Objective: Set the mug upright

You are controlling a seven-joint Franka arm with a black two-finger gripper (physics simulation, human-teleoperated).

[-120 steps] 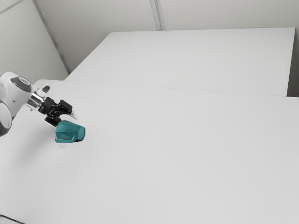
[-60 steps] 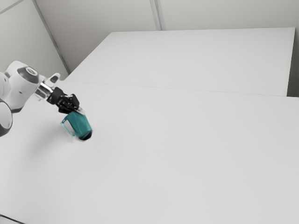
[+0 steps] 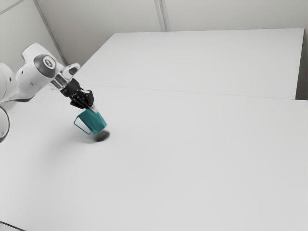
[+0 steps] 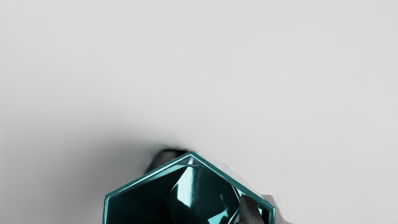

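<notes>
Currently, mug (image 3: pixel 94 121) off the surface (image 3: pixel 192 163) by a small gap, held by the claw (image 3: pixel 93 108). Location: toward the exterior view's left, at the end of the arm (image 3: pixel 34 74). Attitude: tilted, not upright; mouth up toward the claw, base angled down and toward the exterior view's right. Handle (image 3: pixel 81 128) points to the exterior view's left and downward. Dark shadow (image 3: pixel 102 136) on the surface just beside the base.

Claw state: pinching the mug by its wall. Wrist view: one finger (image 4: pixel 250 210) inside the mouth, the other finger (image 4: pixel 274 203) against the outside of the same wall, near one corner of the rim (image 4: pixel 149 174). Rim angular, faceted; interior dark teal with bright reflections.

Surroundings: plain white surface, pale walls (image 3: pixel 110 14) behind, thin dark line (image 3: pixel 12 226) at the near corner on the exterior view's left.
</notes>
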